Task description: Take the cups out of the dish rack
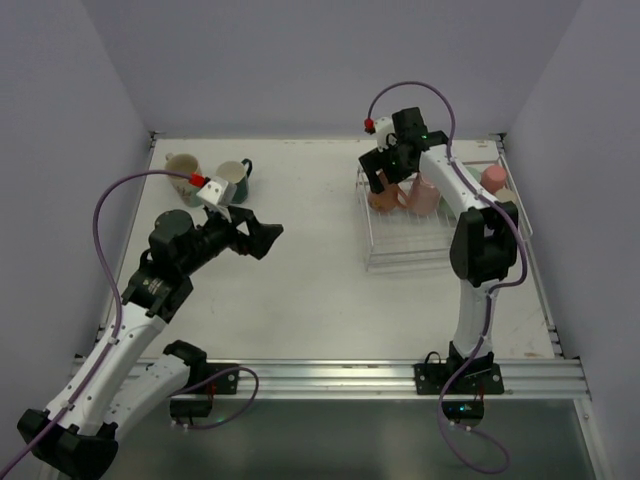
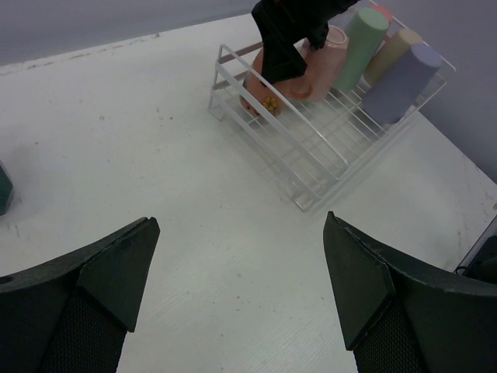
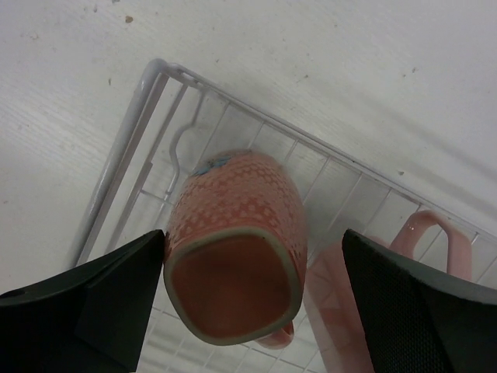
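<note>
At the left end of the dish rack (image 3: 130, 128), right gripper (image 3: 252, 241) straddles the salmon mug (image 3: 233, 210), jaws released, evidently pre-grasp; left gripper (image 2: 241, 233) released, empty.

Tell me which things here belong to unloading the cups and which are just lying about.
Job: dish rack; in it salmon mug, pink mug, mint tumbler, tan tumbler, lavender tumbler; on the table cream mug, dark green mug.
Lying about: purple cables, metal rail.

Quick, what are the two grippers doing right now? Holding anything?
Left gripper: open, holding nothing.
Right gripper: open, fingers either side of the salmon mug in the dish rack, not gripping it.
</note>
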